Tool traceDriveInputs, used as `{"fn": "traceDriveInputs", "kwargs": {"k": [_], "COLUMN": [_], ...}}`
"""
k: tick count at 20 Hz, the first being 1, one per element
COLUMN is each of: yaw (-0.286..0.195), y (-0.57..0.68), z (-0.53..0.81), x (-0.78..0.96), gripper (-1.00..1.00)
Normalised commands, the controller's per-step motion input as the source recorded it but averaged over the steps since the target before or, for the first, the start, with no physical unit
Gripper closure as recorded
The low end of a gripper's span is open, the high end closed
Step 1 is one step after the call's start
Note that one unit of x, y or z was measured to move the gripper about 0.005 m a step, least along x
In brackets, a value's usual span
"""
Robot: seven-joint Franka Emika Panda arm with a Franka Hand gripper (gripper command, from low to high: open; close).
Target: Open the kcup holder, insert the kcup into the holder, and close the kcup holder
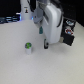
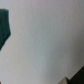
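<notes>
The kcup (image 1: 28, 47) is a small white-grey pod with a green top, standing upright on the white table (image 1: 30, 67) in the exterior view. My gripper (image 1: 45, 46) hangs low over the table just to the exterior view's right of the pod, apart from it and holding nothing I can see. Its jaws are too small and blurred to tell whether they are open or shut. The black kcup holder (image 1: 68, 31) stands farther to the exterior view's right, partly hidden behind my white arm (image 1: 50, 20). The wrist view is blurred: pale table surface (image 2: 45, 45) and a dark shape (image 2: 5, 25) at one edge.
A tall white bottle-like post (image 1: 26, 10) stands at the back, toward the exterior view's left. Dark clutter (image 1: 10, 20) lines the table's far edge. A dark corner (image 2: 75, 77) shows in the wrist view.
</notes>
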Motion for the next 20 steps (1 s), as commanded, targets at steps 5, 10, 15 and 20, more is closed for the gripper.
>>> {"fn": "traceDriveInputs", "kwargs": {"k": [5,10,15,20], "yaw": [-0.305,-0.306,-0.297,-0.307], "y": [-0.42,-0.42,-0.43,-0.43], "z": [-0.26,-0.33,-0.39,-0.39], "x": [-0.29,-0.31,-0.37,-0.2], "gripper": [-1.0,-1.0,-1.0,-1.0]}}
